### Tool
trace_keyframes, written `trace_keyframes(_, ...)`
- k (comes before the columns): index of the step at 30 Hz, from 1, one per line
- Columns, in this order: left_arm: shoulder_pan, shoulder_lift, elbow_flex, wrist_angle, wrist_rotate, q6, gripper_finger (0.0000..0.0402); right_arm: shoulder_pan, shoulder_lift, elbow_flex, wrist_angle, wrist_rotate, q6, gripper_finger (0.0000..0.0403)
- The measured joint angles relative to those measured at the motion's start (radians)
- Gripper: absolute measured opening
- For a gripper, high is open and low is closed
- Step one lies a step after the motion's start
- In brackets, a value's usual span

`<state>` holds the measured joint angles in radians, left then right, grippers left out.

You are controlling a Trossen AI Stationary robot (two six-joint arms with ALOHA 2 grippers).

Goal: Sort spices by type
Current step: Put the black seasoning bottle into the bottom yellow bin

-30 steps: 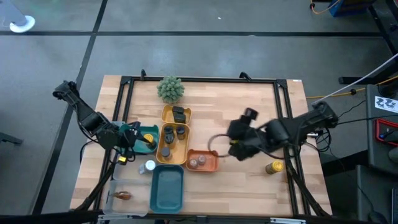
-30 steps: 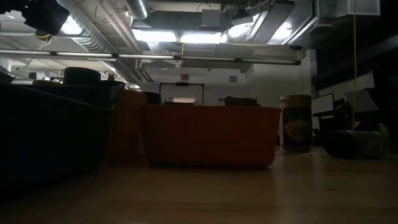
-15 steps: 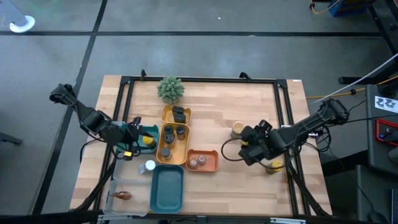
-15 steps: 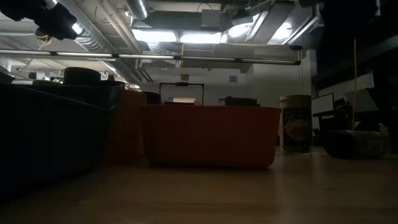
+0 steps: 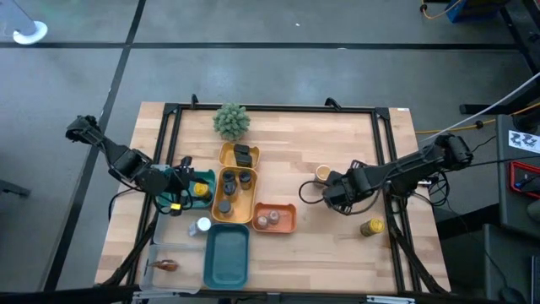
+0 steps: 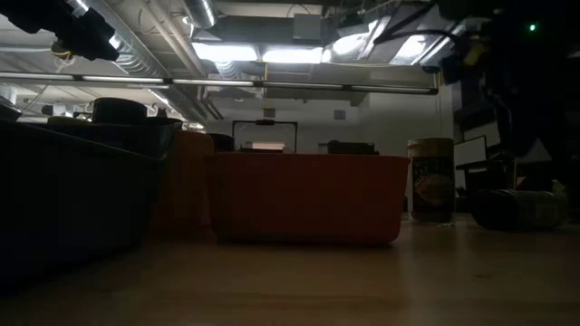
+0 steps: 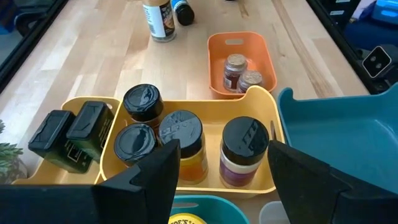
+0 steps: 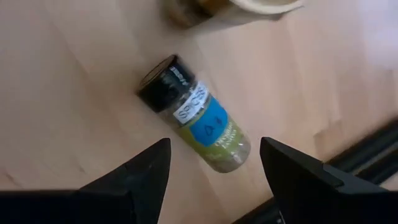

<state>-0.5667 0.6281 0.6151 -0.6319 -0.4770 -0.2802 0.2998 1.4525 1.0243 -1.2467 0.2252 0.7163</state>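
1. Hovering low near the bench's right edge, the right gripper [image 5: 331, 192] has its jaws apart over a jar [image 8: 196, 114] lying on its side, and grips nothing.
2. That jar has a black cap, a blue label and green contents; the fingers [image 8: 137, 180] stand either side of it, clear of it.
3. A cream-lidded jar [image 5: 323, 174] stands just beside this gripper, and a yellow-capped bottle [image 5: 372, 226] lies nearer the right edge.
4. The left gripper [image 5: 175, 192] waits by the left edge, jaws apart and empty, facing the larger yellow tray [image 7: 264, 99].
5. The larger yellow tray holds four dark-capped jars [image 7: 177, 134] and the smaller one two black boxes [image 7: 68, 134].
6. The orange tray [image 7: 217, 46] holds two jars [image 7: 241, 73].
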Motion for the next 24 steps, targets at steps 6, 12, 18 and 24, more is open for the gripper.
trace_keyframes(6,0.0,0.0,0.0,0.0,0.001,0.0,0.0226,-0.049,0.0,-0.065,0.077,-0.088,-0.124,0.0248)
trace_keyframes(12,-0.001,0.0,0.0,0.0,0.002,0.0,0.0226,-0.099,0.001,-0.132,0.11,-0.09,-0.182,0.0248)
trace_keyframes(18,-0.001,0.0,0.0,0.0,0.002,0.0,0.0226,-0.141,0.001,-0.17,0.179,-0.113,-0.288,0.0248)
trace_keyframes(24,-0.001,0.0,0.0,0.0,0.002,0.0,0.0226,-0.182,0.001,-0.216,0.279,-0.147,-0.384,0.0248)
